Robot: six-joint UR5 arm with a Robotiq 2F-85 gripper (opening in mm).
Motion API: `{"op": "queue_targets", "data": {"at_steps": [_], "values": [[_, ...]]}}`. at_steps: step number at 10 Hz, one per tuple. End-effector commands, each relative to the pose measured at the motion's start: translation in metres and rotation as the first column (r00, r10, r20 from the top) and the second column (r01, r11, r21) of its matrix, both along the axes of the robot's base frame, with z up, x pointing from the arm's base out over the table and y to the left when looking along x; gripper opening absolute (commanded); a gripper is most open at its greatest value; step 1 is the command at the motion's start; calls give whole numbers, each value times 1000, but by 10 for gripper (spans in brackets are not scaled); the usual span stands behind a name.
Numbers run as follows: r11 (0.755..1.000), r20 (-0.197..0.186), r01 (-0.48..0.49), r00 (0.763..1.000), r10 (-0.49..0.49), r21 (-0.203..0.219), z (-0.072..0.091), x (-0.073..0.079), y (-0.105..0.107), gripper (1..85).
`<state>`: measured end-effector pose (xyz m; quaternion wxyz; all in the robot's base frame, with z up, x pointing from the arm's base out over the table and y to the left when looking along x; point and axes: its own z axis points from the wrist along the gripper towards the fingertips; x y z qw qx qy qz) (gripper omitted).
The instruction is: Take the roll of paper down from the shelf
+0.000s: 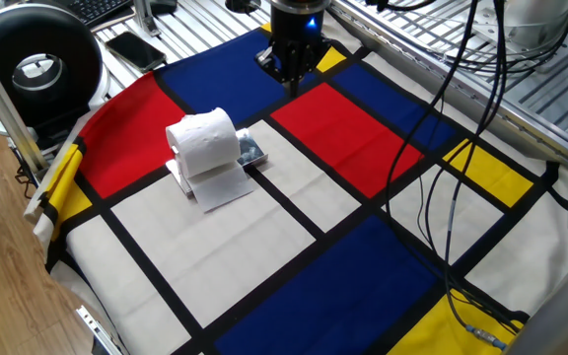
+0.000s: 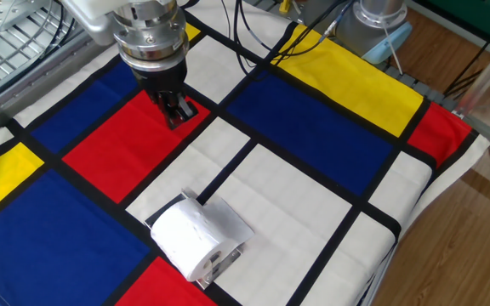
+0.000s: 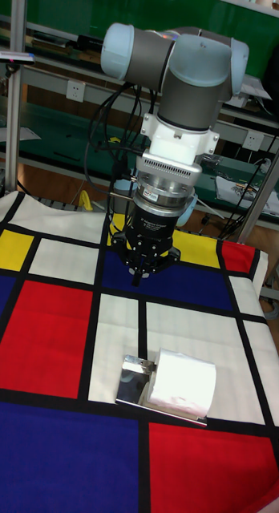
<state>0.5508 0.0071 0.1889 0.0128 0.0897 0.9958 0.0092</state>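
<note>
The roll of paper [image 1: 203,142] lay on its side on the shelf [image 1: 251,151], a low shiny metal platform sitting on the cloth [image 1: 363,128] of red, blue, yellow and white panels that covered the counter; one loose sheet [image 1: 217,185] trailed off the roll onto a white panel; in the tall fixed view the shelf's mirrored top [image 3: 136,381] showed just beside the roll [image 3: 183,382]. The end effector [image 2: 177,115] hung well apart from the roll [image 2: 190,238], pointing down above the edge of a red panel; its fingers were drawn together with nothing between them.
</note>
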Motion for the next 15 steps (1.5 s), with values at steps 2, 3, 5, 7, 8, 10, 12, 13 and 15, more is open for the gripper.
{"op": "queue_targets", "data": {"at_steps": [2,3,5,7,8,10,12,13,15], "values": [[999,-1,-13,1000,13,35,2,0,9,10],[999,4,-41,999,41,25,1,1,6,10],[999,7,-45,999,45,19,1,1,5,10],[1000,25,-1,1000,1,-20,1,6,-6,10],[1000,27,5,1000,-6,16,2,7,3,10],[998,37,19,999,-22,64,2,10,16,10],[999,46,-39,998,39,-3,2,12,0,17],[998,42,-59,997,58,9,2,11,3,23],[998,37,-59,998,60,-25,2,10,-6,10]]}}
